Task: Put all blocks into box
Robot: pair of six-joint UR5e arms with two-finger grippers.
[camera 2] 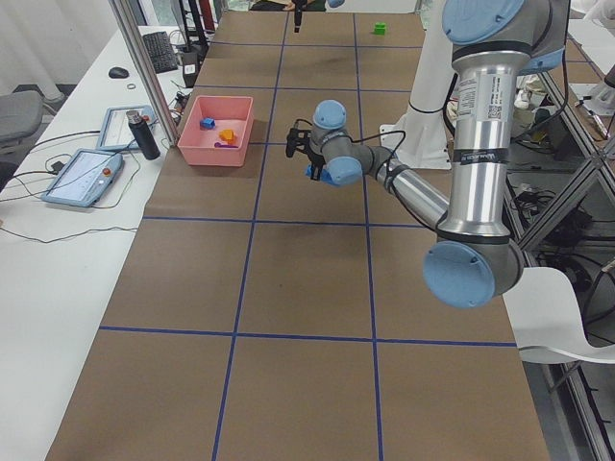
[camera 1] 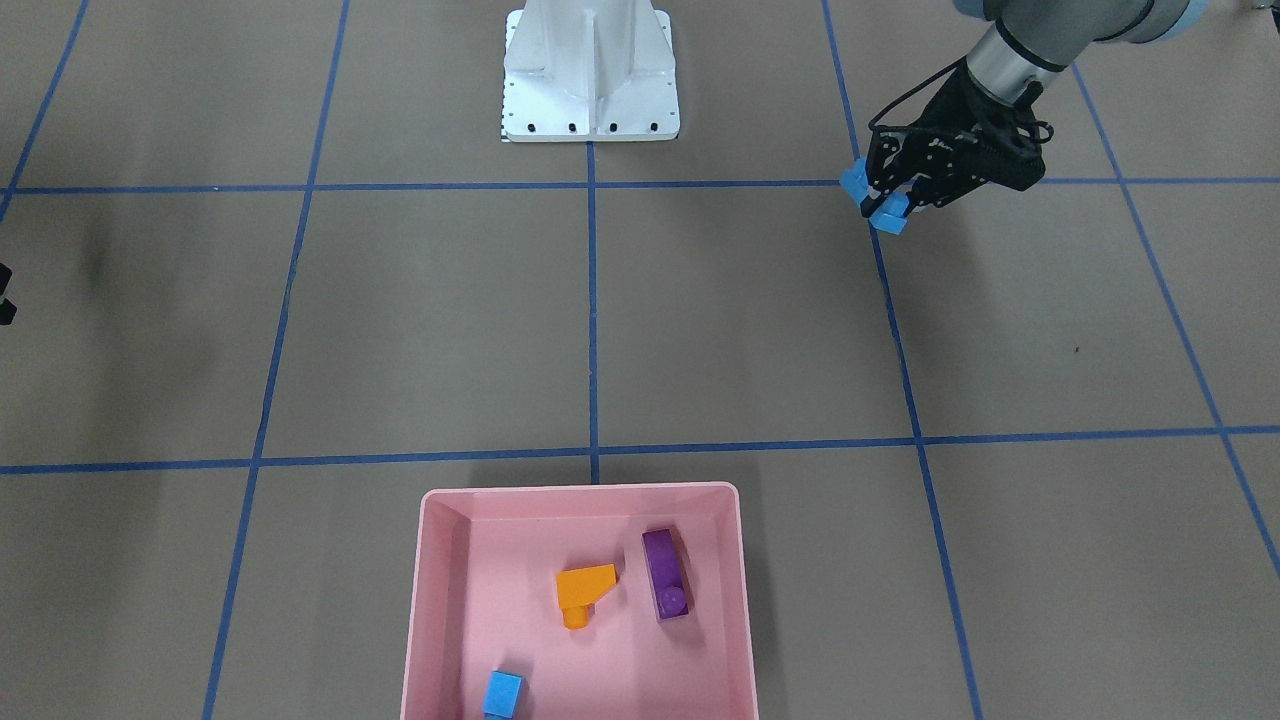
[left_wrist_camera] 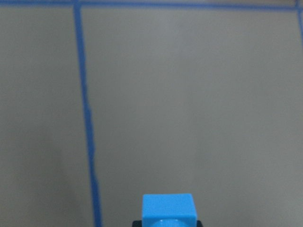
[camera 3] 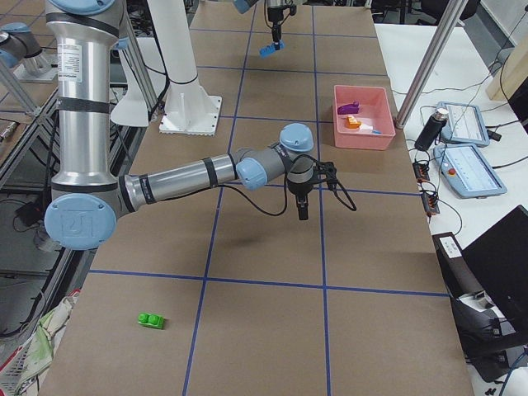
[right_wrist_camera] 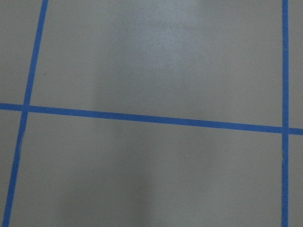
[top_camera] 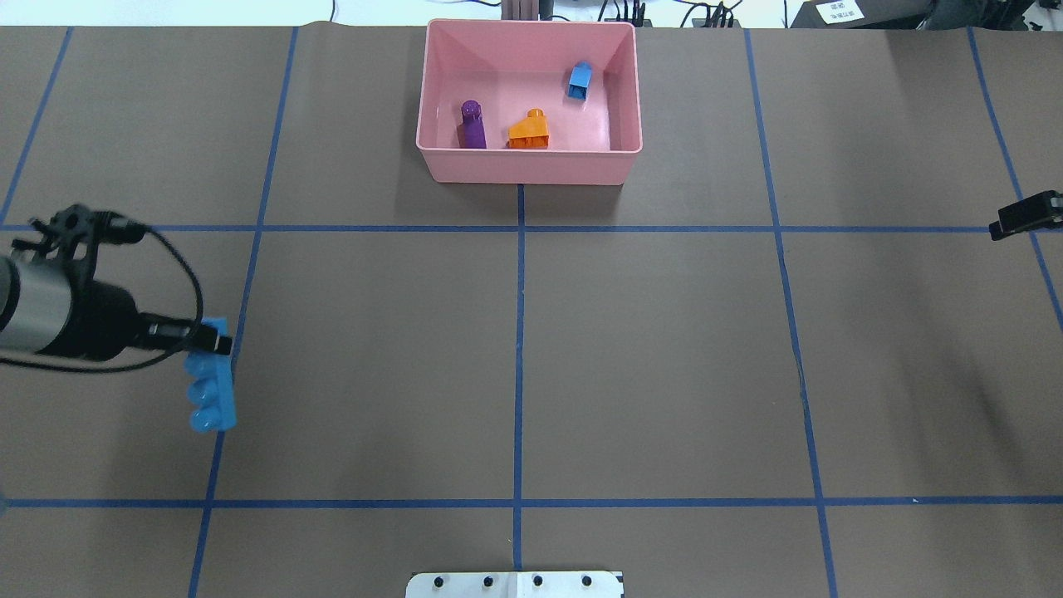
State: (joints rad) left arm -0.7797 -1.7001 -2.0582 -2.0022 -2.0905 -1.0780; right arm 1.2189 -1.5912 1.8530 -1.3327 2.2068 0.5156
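My left gripper [top_camera: 212, 342] is shut on one end of the long blue four-stud brick [top_camera: 211, 390] and holds it above the table at the left. The brick also shows in the front view [camera 1: 878, 205] and in the left wrist view [left_wrist_camera: 169, 210]. The pink box [top_camera: 523, 166] stands at the far middle and holds the purple brick [top_camera: 472, 124], the orange sloped brick [top_camera: 530, 131] and the small blue brick [top_camera: 579, 80]. The green two-stud brick [camera 3: 151, 319] lies on the table far out on the right. My right gripper [top_camera: 1026, 216] is open and empty at the right edge.
The white metal base [camera 1: 590, 70] stands at the near middle edge of the table. Blue tape lines cross the brown table. Tablets and a bottle [camera 3: 429, 132] lie on the side bench beyond the box.
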